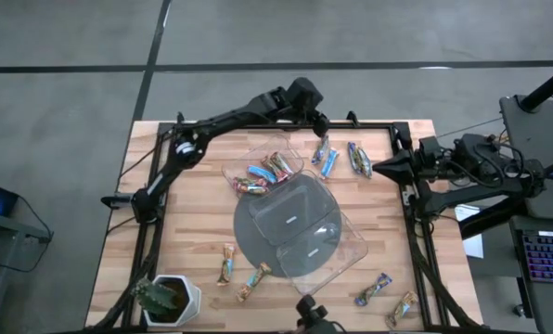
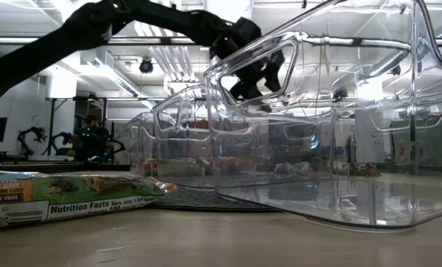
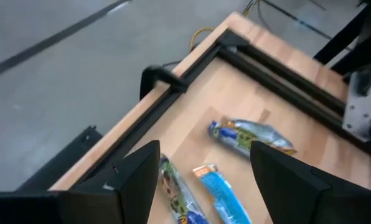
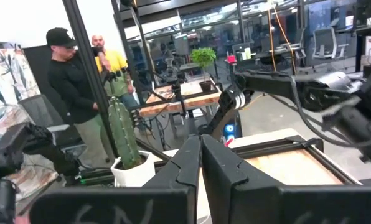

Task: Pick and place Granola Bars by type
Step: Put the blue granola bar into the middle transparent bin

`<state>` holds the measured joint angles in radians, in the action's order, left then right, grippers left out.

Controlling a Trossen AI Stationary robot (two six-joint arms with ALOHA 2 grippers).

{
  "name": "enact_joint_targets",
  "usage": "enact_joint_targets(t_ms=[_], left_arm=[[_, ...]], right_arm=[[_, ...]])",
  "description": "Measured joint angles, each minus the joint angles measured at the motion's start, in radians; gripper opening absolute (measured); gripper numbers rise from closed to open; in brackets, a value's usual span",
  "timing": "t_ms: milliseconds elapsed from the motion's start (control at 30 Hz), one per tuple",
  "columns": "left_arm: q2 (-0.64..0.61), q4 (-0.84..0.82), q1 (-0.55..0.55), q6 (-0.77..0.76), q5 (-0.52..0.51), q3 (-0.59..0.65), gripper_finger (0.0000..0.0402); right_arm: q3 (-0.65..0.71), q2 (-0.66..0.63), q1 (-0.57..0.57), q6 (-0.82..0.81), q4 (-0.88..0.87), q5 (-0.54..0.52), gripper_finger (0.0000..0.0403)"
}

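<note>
From above, the granola bars [image 1: 327, 160] are small shiny wrapped sticks, spread over the wooden table [image 1: 193, 227]. Four lie at the far edge, with their long axes running roughly near to far: a green one, a blue one, and two blue-green ones to the right. Several more lie heaped in a clear tray [image 1: 263, 172] beside the grey disc [image 1: 281, 223]. Others rest near the front edge.

The left gripper [image 1: 320, 125] hangs open above the far four. The right gripper [image 1: 380, 168] is closed and empty at the right edge.

The low view shows one bar [image 2: 65, 194] lying flat, lengthwise across the picture.

In the left wrist view the open fingers [image 3: 139, 180] frame the four bars.

In the right wrist view the fingers [image 4: 201, 165] are pressed together.
</note>
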<state>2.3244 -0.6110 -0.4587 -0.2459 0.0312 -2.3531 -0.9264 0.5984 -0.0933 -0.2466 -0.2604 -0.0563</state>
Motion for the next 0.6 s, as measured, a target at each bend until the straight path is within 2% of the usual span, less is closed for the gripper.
enact_joint_targets(t_ms=[600], left_arm=[[0.069,-0.030,0.003,-0.019,0.032,0.002,0.0233]], right_arm=[[0.001,0.001,0.000,-0.030,-0.065,0.002,0.0008]])
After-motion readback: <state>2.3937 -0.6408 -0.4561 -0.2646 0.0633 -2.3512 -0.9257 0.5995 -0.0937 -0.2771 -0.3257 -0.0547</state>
